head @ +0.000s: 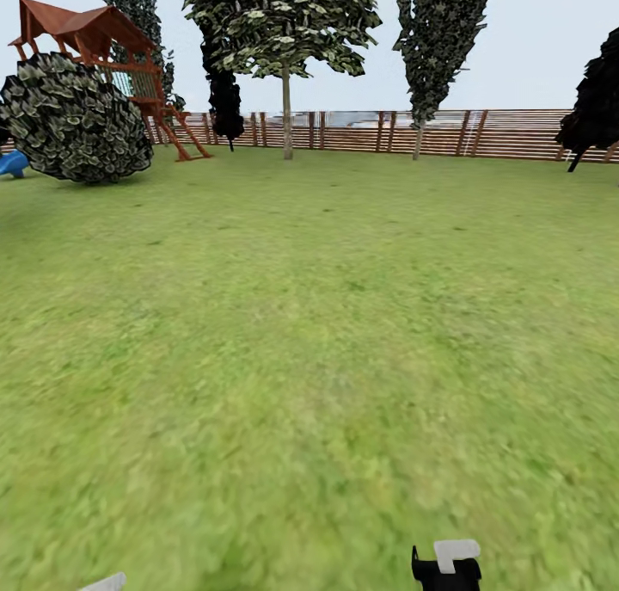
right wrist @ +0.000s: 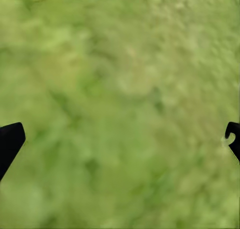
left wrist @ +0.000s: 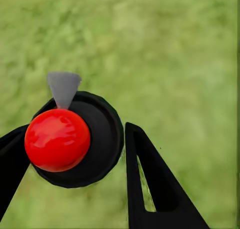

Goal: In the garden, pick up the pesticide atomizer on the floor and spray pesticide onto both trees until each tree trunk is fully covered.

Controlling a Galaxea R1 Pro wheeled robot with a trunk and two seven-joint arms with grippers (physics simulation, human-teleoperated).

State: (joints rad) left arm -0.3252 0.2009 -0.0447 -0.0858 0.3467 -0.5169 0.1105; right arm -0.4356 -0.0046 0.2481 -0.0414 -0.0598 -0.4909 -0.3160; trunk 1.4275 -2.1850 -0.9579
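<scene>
Atomizer (left wrist: 70,141) sits gripped between my left gripper's (left wrist: 75,159) fingers — right gripper (right wrist: 120,139) spread, empty. Trees (head: 286,66) stand well apart — driving could jolt it loose.

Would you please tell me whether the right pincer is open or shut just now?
Open. In the right wrist view its fingertips sit at opposite edges, with bare lawn between them and nothing held.

Two pale-trunked trees (head: 286,118) (head: 419,135), one round bush (head: 73,118), one wooden playhouse (head: 103,40), one slatted fence (head: 516,135), one red-topped atomizer (left wrist: 57,139)
</scene>
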